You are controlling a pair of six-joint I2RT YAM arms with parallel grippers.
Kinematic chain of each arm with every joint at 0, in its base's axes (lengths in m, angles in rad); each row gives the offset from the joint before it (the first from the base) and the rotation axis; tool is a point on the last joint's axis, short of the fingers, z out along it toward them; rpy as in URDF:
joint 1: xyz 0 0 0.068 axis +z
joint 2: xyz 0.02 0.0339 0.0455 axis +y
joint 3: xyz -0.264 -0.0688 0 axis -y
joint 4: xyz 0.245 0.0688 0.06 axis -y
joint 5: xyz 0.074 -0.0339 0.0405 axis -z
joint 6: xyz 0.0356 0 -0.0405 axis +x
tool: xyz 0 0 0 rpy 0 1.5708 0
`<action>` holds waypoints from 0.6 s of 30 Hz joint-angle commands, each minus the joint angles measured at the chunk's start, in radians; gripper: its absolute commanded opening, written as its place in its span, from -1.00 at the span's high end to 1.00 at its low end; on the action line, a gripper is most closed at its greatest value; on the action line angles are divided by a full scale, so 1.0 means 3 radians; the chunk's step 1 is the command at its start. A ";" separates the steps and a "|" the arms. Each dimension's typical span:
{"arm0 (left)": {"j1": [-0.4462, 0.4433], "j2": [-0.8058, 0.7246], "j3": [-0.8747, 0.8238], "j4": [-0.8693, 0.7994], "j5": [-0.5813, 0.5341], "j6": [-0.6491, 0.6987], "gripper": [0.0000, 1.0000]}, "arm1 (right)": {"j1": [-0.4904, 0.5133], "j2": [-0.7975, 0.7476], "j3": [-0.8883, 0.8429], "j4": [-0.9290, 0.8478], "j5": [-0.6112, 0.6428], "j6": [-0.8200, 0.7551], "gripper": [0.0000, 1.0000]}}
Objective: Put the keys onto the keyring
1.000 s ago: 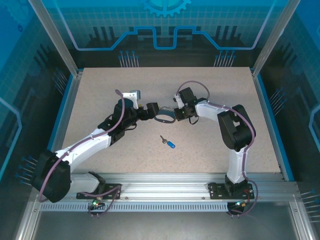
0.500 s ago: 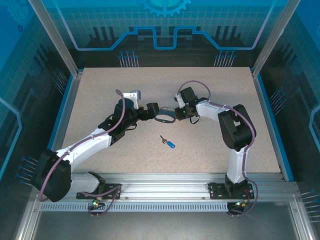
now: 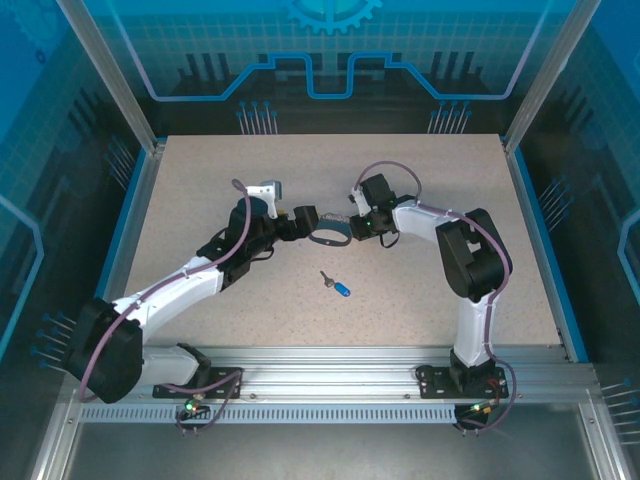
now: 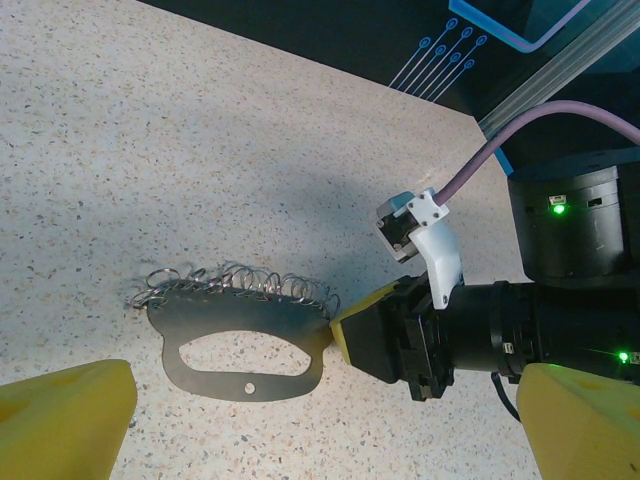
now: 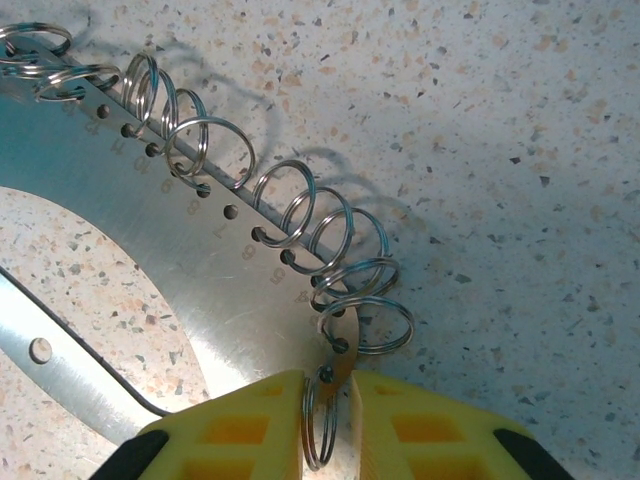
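One keyring [image 3: 328, 236] lay mid table [image 3: 190, 180], one blue key [image 3: 338, 286] loose just nearer. Right gripper [image 5: 328, 400] pinched narrow on one end ring [image 5: 320, 435]; left gripper [image 4: 320, 430] gaped wide, holding nothing.

Tiny stamped numerals run along the row of holes on the flat metal plate of the keyring [image 5: 175, 235], one beside each hole, in the right wrist view. An 8, a 5 and a 4 can roughly be made out; the rest are too faint to read. A gear emblem [image 3: 331, 12] without lettering sits on the blue back panel [image 3: 420, 50].
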 commanded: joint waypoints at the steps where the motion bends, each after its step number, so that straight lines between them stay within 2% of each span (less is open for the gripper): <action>1: 0.0024 0.0016 0.0035 0.0072 0.0035 0.0085 -0.98 | -0.0047 0.0090 -0.0003 -0.0013 -0.0067 -0.0002 0.61; 9: 0.0026 0.0023 0.0035 0.0077 0.0040 0.0083 -0.98 | -0.0061 0.0085 0.0002 -0.0012 -0.0099 -0.0002 0.75; 11: 0.0024 0.0026 0.0035 0.0077 0.0039 0.0081 -0.98 | -0.0066 0.0081 0.0002 -0.0022 -0.0104 -0.0002 0.82; 13: 0.0025 0.0026 0.0035 0.0076 0.0039 0.0082 -0.98 | -0.0065 0.0057 0.0002 -0.0039 -0.0104 -0.0011 0.99; 18: 0.0036 0.0016 0.0101 0.0025 0.0049 0.0056 -0.98 | -0.0065 -0.0137 0.0002 -0.0134 -0.0164 -0.0016 1.00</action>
